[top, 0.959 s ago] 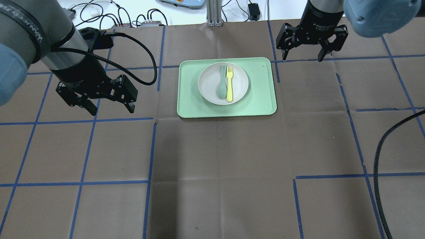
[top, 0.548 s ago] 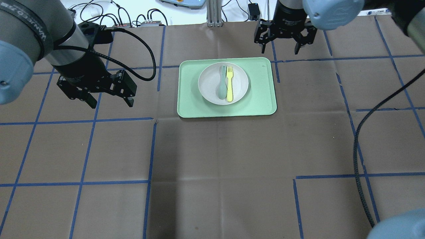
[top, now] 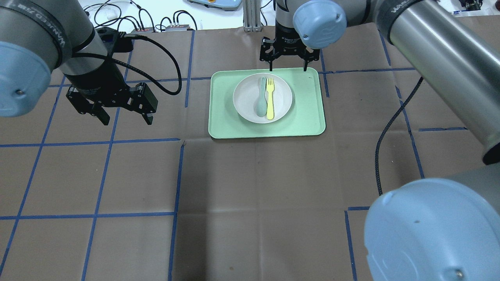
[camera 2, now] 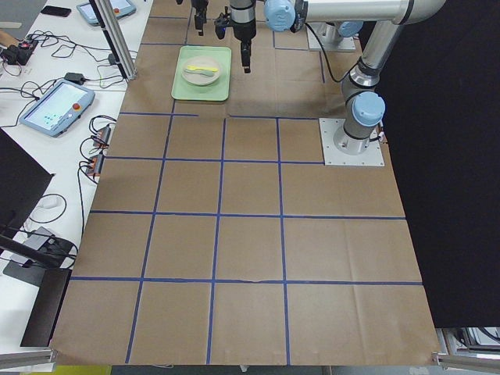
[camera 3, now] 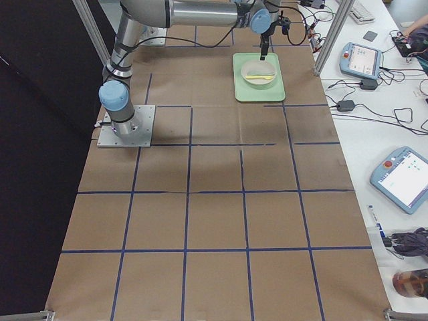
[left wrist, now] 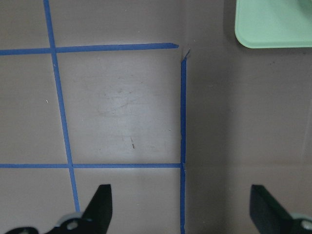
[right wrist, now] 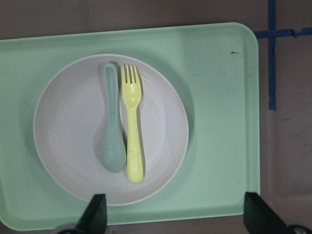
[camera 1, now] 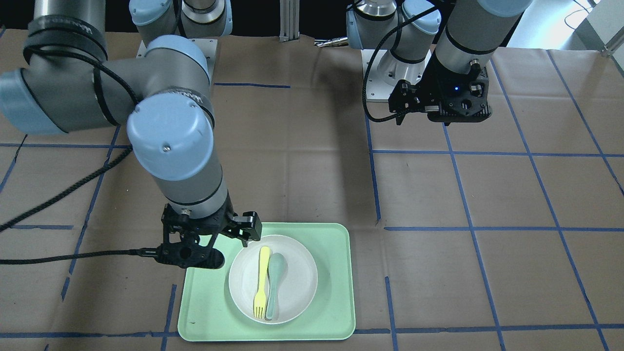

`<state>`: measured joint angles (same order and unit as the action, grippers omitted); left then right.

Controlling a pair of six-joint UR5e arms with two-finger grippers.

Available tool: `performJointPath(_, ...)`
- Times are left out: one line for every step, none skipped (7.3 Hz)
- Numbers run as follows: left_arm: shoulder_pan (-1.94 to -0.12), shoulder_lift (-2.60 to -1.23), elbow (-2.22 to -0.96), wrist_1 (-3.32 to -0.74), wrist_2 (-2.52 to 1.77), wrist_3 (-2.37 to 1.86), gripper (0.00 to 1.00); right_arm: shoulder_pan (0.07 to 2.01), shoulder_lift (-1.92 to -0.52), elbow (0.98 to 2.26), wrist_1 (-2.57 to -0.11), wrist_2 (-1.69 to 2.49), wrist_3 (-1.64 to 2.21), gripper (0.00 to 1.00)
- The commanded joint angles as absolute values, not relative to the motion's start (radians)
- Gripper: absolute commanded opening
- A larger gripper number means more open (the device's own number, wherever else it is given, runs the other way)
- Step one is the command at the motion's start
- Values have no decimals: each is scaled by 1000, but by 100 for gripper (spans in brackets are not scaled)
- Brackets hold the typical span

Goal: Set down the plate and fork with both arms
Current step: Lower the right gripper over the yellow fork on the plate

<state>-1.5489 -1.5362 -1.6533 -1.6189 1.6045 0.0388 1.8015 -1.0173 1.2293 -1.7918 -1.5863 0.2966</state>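
The off-white plate [top: 283, 97] sits on the pale green tray [top: 308, 113]. The yellow fork [top: 270, 99] lies in the plate, tines toward the far side, beside a grey-green spoon [top: 260, 102]. My right gripper [top: 288, 69] is open and empty over the tray's far edge, just beyond the plate. Its wrist view looks down on the plate [right wrist: 161, 131], the fork [right wrist: 132, 141] and its own gripper [right wrist: 178, 219]. My left gripper [top: 127, 121] is open and empty above the bare table, well left of the tray. The left wrist view shows the left gripper [left wrist: 183, 214] and one tray corner [left wrist: 273, 24].
Brown paper with blue tape lines [top: 175, 175] covers the table. An aluminium post [top: 252, 15] and cables [top: 156, 19] stand at the far edge. The right arm's black cable [top: 386, 128] hangs over the table's right side. In the front view the right gripper [camera 1: 209, 246] overlaps the tray's corner [camera 1: 209, 302].
My right gripper has swung left from beyond the tray's right end to over its far edge above the plate. My left gripper has shifted slightly away from me. Both stay open.
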Motion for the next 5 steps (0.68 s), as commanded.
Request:
performJointPath(-1543,-1519,-1673,-1618,1609,43,100,1816,-960,1281,-1930,-1586,302,97)
performJointPath(-1543,-1516,-1677,-1618,1612,43,100,1818,-933,1292,-1995,-1591,302,91)
performJointPath(-1545,-1516,-1677,-1618,1611,46,100,1818,-914,1289,-1997,-1592,304,77)
performJointPath(-1543,-1516,-1677,-1618,1611,46,100,1818,-908,1292,-1997,-1591,304,66)
performJointPath(-1543,-1516,-1677,-1618,1609,46,100,1818,-894,1292,-1997,-1589,304,64)
